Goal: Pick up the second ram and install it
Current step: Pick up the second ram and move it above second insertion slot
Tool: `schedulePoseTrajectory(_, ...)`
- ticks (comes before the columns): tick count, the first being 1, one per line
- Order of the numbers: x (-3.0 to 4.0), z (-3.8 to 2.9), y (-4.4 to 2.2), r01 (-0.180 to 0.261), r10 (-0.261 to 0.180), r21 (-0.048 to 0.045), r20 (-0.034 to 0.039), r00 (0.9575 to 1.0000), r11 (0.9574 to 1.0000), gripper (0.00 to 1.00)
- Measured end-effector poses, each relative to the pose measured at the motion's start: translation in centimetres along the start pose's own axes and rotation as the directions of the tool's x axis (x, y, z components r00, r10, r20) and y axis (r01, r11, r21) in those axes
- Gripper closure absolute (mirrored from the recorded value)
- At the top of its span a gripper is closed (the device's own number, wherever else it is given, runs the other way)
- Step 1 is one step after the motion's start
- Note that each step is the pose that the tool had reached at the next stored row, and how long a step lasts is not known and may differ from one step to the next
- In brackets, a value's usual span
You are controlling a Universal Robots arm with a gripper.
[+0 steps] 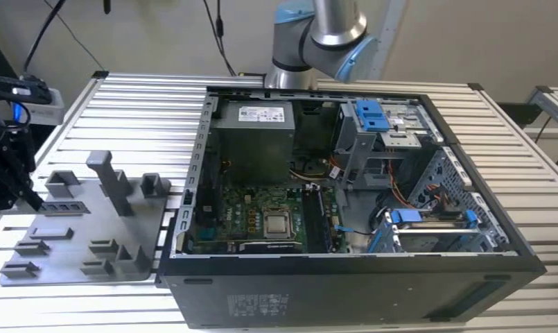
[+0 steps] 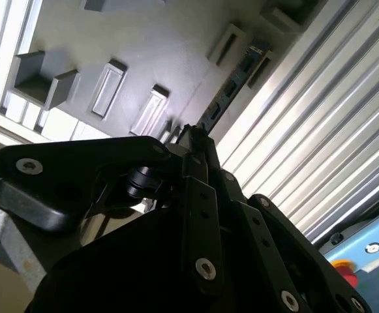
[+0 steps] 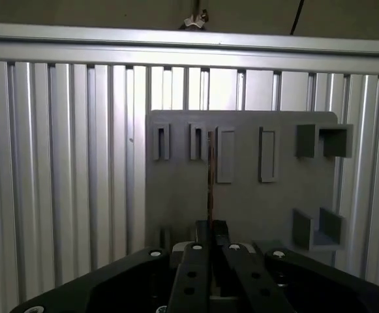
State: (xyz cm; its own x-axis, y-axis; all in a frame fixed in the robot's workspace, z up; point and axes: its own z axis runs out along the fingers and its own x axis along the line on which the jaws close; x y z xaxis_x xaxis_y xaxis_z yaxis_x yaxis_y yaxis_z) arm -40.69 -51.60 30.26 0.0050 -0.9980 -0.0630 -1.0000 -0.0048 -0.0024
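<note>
The second ram (image 1: 66, 207) is held above the far left part of the grey fixture tray (image 1: 84, 260), at the exterior view's left. It is a thin dark stick with its row of chips facing the camera, and its lower edge hangs clear of the tray. In the first wrist view it shows edge-on as a narrow line (image 3: 210, 176) running away from the gripper (image 3: 211, 228) across the tray (image 3: 176, 195). In the second wrist view it runs as a dark strip (image 2: 231, 94) from the gripper's tip (image 2: 192, 134) along the tray's edge. The gripper (image 1: 31, 201) is at the stick's left end, with its two fingers drawn close together and clamped on that end of the ram. Just right of the stick stands the tray's tall post (image 1: 107, 177), with a hollow block (image 1: 64, 182) on the far side and several low slotted holders (image 1: 101, 246) on the near side. The tray lies on a ribbed aluminium table (image 1: 131, 111). To its right, touching or just beside it, is an open computer case (image 1: 353, 291) holding a green motherboard (image 1: 242, 215), a grey power supply (image 1: 253, 139) and blue drive clips (image 1: 373, 116). The arm's base (image 1: 320, 35) rises at the far side of the case.
</note>
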Motion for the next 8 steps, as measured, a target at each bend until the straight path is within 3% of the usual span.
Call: schedulePoseTrajectory(8,-0.11,-1.82,-0.01,0.0,0.0,0.0001,0.0001,1.0,1.0,0.86)
